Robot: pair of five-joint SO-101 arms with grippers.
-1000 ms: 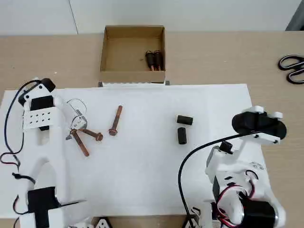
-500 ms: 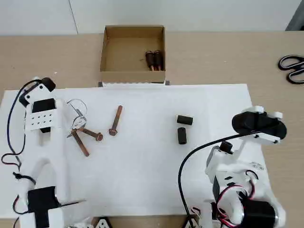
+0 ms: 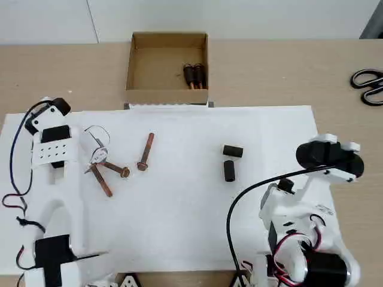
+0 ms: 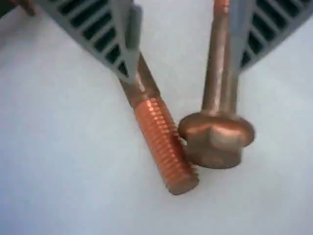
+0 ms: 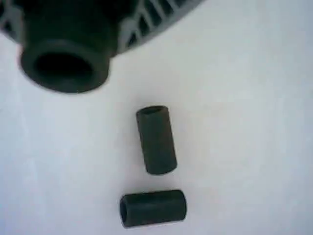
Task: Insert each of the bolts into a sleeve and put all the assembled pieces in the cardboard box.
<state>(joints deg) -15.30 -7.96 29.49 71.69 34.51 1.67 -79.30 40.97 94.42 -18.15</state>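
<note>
My left gripper (image 4: 186,68) has its fingers spread wide. It sits over two touching bolts well out from the front wall of the cardboard box (image 3: 155,69), beyond its left corner. One finger tip covers the shank of the threaded bolt (image 4: 164,144) and the other overlaps the shank of the flanged bolt (image 4: 216,139). Neither bolt is clamped.

Compared with a second ago, the left arm has eased slightly farther from the box and its gripper sits a little lower over the pair. The bolts themselves have not shifted. A lone bolt (image 3: 145,151) lies out from the left part of the box's front wall, where it was before.

My right gripper (image 5: 68,44) looks closed around a third sleeve (image 5: 63,66), with the sleeve's open end facing the wrist camera. That arm has drifted a touch farther from the box.

The upper sleeve (image 5: 156,139) and lower sleeve (image 5: 153,208) lie near each other but apart, out from the box's right corner. Neither has moved. Two assembled pieces (image 3: 194,75) rest inside the box by its right wall.
</note>
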